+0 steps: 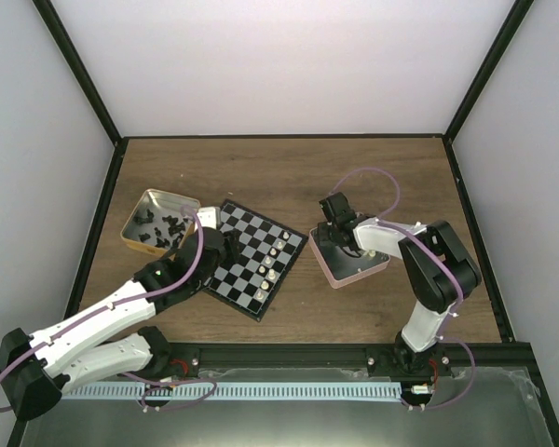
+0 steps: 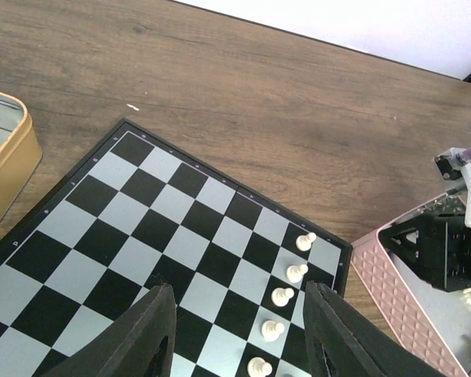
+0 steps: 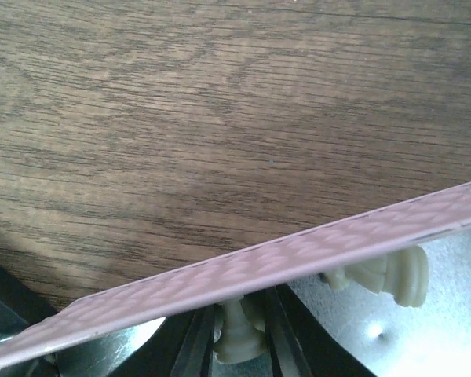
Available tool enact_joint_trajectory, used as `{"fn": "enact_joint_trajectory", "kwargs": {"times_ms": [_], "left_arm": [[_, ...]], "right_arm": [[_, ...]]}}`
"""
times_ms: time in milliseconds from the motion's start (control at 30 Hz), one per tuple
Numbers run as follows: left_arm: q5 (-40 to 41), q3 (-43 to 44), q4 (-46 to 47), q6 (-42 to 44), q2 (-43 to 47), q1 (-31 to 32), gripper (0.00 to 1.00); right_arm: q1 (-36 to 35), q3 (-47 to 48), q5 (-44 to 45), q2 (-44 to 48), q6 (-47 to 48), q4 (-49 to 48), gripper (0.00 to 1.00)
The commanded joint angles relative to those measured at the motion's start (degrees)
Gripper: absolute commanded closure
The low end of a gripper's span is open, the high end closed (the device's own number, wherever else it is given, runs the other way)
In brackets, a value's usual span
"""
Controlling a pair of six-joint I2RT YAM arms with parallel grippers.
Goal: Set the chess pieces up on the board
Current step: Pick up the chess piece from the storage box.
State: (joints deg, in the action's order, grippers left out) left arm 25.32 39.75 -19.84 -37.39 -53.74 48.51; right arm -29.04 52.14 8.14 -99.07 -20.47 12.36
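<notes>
The left claw (image 2: 239, 318) hangs half open over the board (image 2: 102, 236) and holds nothing; a row of white pawns (image 2: 282, 296) stands along one edge of it. The right claw (image 3: 239, 357) is inside the pink tray (image 3: 298, 255), its fingers close on both sides of a white piece (image 3: 237, 334). I cannot tell if they grip it.

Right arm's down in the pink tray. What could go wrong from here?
1. Right jaws flank a cream piece close by the tray wall; lifting may snag the wall and shift the tray.
2. A second piece lies close by and could get knocked.
3. Left jaws hang open over the board near the pawn row; a sideways move might topple pawns.
</notes>
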Motion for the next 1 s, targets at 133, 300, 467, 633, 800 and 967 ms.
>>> {"fn": "enact_joint_trajectory", "kwargs": {"times_ms": [133, 300, 467, 633, 800, 967], "left_arm": [[-0.38, -1.05, 0.4, 0.03, 0.06, -0.44, 0.53], [-0.94, -1.29, 1.23, 0.11, -0.04, -0.49, 0.52], [-1.06, -1.33, 1.38, 0.12, -0.48, -0.55, 0.52], [-1.24, -1.34, 1.4, 0.03, -0.5, -0.65, 0.52], [-1.53, -1.38, 1.42, 0.03, -0.49, -0.61, 0.51], [-4.07, -1.22, 1.71, 0.63, -0.25, -0.64, 0.45]], "right_arm": [[-0.91, 0.67, 1.31, -1.36, -1.37, 4.43, 0.85], [-1.17, 0.34, 0.87, 0.07, -1.44, 5.43, 0.76], [-1.67, 0.33, 0.13, 0.08, -1.55, 6.89, 0.77], [-1.99, 0.35, 0.82, -0.33, -1.42, 7.13, 0.84], [-1.98, 0.52, 2.66, 0.01, -1.36, 5.76, 0.88], [-2.04, -1.59, 3.71, 5.61, -1.35, 2.15, 0.88]]}}
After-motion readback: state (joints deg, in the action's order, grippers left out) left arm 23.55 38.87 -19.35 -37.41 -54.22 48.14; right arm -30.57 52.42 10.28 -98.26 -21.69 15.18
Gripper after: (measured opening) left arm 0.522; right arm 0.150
